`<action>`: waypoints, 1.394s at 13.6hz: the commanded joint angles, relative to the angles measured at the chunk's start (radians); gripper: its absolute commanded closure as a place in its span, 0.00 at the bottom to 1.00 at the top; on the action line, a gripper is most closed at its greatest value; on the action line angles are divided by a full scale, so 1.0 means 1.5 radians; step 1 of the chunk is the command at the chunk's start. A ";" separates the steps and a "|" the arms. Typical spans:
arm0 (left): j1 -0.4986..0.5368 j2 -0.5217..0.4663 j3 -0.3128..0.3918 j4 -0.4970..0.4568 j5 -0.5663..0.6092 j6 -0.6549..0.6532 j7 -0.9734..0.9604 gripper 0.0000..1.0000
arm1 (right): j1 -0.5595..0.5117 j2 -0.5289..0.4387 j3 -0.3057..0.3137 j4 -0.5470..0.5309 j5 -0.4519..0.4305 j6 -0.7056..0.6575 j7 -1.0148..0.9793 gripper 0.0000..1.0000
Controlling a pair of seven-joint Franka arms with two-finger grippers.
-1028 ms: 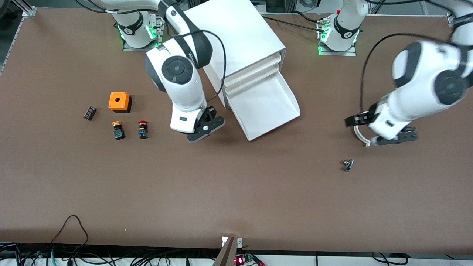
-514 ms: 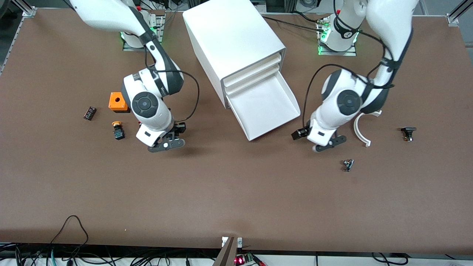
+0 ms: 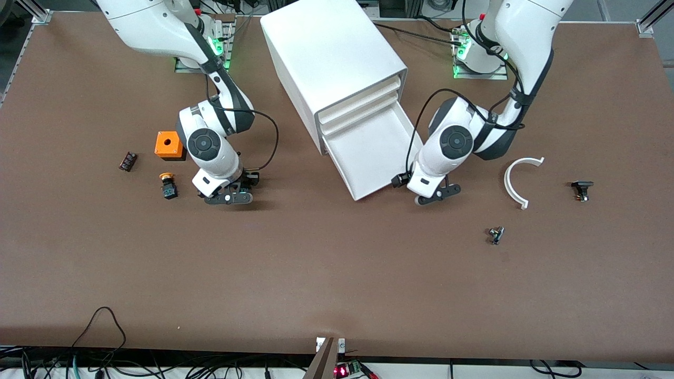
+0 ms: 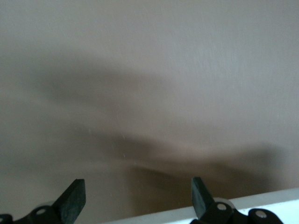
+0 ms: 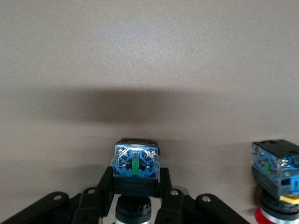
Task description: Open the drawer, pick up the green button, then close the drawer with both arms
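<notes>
The drawer point(image 3: 380, 152), lowest of three in the white cabinet point(image 3: 331, 52), stands pulled out and shows nothing inside. My right gripper point(image 5: 136, 189) is shut on the button point(image 5: 136, 161), whose blue-and-black body shows while its cap is hidden between the fingers. In the front view that right gripper point(image 3: 229, 197) is low over the table between the cabinet and the right arm's end. My left gripper point(image 3: 437, 193) is open and empty, low beside the drawer's front corner. In the left wrist view the left gripper point(image 4: 138, 200) has bare table ahead of it and a white edge point(image 4: 243, 205) below its fingers.
A red-capped button point(image 5: 275, 184) stands close beside the held one. A yellow-capped button point(image 3: 167, 186), an orange box point(image 3: 169, 145) and a small black part point(image 3: 128, 161) lie toward the right arm's end. A white curved piece point(image 3: 518, 179) and two small parts point(image 3: 581, 189) point(image 3: 495, 235) lie toward the left arm's end.
The right gripper moved away from the drawer toward the loose buttons and came down low. The left gripper swung from over the white curved piece to the drawer's front corner.
</notes>
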 commanded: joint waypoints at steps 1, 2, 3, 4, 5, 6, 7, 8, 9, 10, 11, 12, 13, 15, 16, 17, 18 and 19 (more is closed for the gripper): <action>-0.008 -0.047 -0.038 -0.061 0.004 0.002 -0.003 0.00 | -0.008 -0.043 0.009 -0.013 -0.015 0.000 0.027 0.00; -0.016 -0.047 -0.050 -0.066 0.004 0.001 -0.003 0.00 | -0.009 -0.052 0.009 0.010 -0.014 -0.039 0.026 0.00; -0.030 -0.047 -0.052 -0.073 0.004 -0.001 -0.002 0.00 | -0.009 -0.057 0.009 0.044 -0.012 -0.089 0.027 0.00; -0.045 -0.047 -0.053 -0.075 0.004 -0.003 -0.002 0.00 | -0.009 -0.060 0.009 0.080 -0.009 -0.142 0.027 0.00; -0.058 -0.047 -0.056 -0.083 0.004 -0.004 -0.002 0.00 | -0.009 -0.066 0.009 0.120 -0.008 -0.197 0.028 0.00; -0.061 -0.047 -0.069 -0.084 0.004 -0.004 -0.002 0.00 | -0.010 -0.068 0.008 0.161 -0.007 -0.251 0.028 0.00; -0.061 -0.047 -0.074 -0.084 0.004 -0.004 -0.002 0.00 | -0.010 -0.074 0.008 0.201 -0.007 -0.308 0.027 0.00; -0.063 -0.047 -0.080 -0.087 0.004 -0.004 -0.002 0.00 | -0.010 -0.080 0.007 0.244 -0.007 -0.355 0.026 0.00; -0.065 -0.047 -0.089 -0.090 0.004 -0.004 -0.002 0.00 | -0.014 -0.085 0.007 0.291 -0.007 -0.404 0.026 0.00; -0.066 -0.046 -0.100 -0.093 0.004 -0.004 -0.002 0.00 | -0.017 -0.085 0.006 0.345 -0.007 -0.452 0.026 0.00; -0.066 -0.046 -0.112 -0.093 0.004 -0.004 -0.002 0.00 | -0.024 -0.086 -0.001 0.397 -0.006 -0.488 0.025 0.00; -0.066 -0.046 -0.114 -0.093 0.004 -0.004 -0.002 0.00 | -0.029 -0.086 -0.010 0.441 -0.007 -0.519 0.021 0.00; -0.065 -0.045 -0.113 -0.093 0.004 -0.004 -0.002 0.00 | -0.033 -0.087 -0.018 0.474 -0.014 -0.547 0.016 0.00; -0.062 -0.047 -0.113 -0.092 0.004 -0.003 -0.002 0.00 | -0.049 -0.090 -0.026 0.525 -0.011 -0.623 0.014 0.00; -0.059 -0.048 -0.113 -0.089 0.004 -0.001 -0.002 0.00 | -0.062 -0.107 -0.021 0.538 -0.008 -0.651 0.014 0.00; -0.051 -0.059 -0.112 -0.085 0.004 0.003 -0.002 0.00 | -0.090 -0.128 -0.010 0.534 -0.005 -0.657 0.001 0.00; -0.033 -0.070 -0.112 -0.081 0.012 0.005 -0.001 0.00 | -0.131 -0.144 0.017 0.519 -0.007 -0.659 -0.031 0.00; -0.012 -0.082 -0.110 -0.073 0.016 0.007 -0.001 0.00 | -0.167 -0.156 0.026 0.507 -0.006 -0.660 -0.082 0.00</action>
